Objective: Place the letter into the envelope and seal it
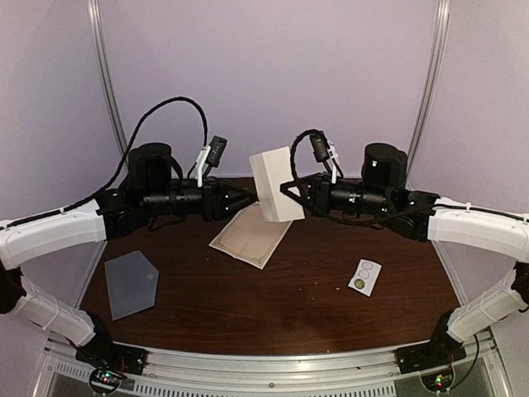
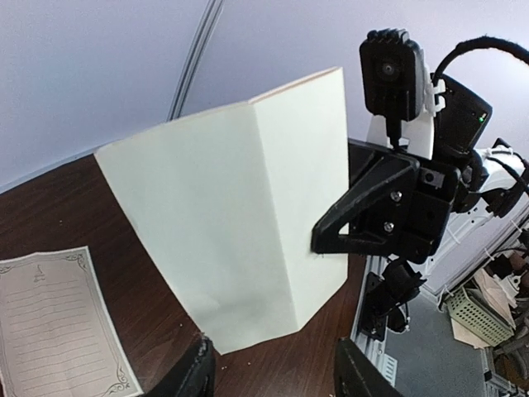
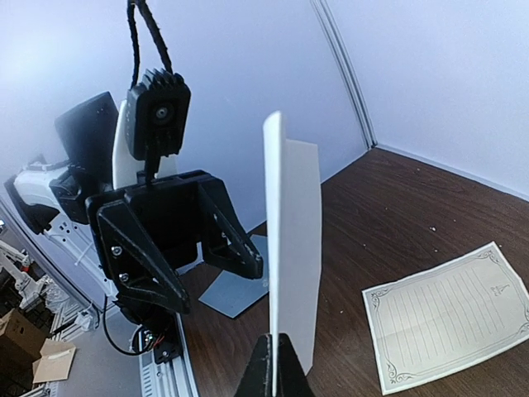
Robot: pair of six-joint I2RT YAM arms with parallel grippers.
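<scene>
Right gripper (image 3: 274, 368) is clenched on the edge of the folded letter (image 1: 276, 184), holding it upright between the arms, while the left gripper (image 2: 277, 376) faces it with jaws apart, released. For what looks a handover, the left should close squarely across the folds before the right lets go; the envelope (image 1: 131, 284) lies flat on the table (image 1: 314, 281), well apart at the near left

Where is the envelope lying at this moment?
In the top view the envelope lies flat on the left side of the table, toward its near edge, apart from the lined sheet in the middle.
</scene>
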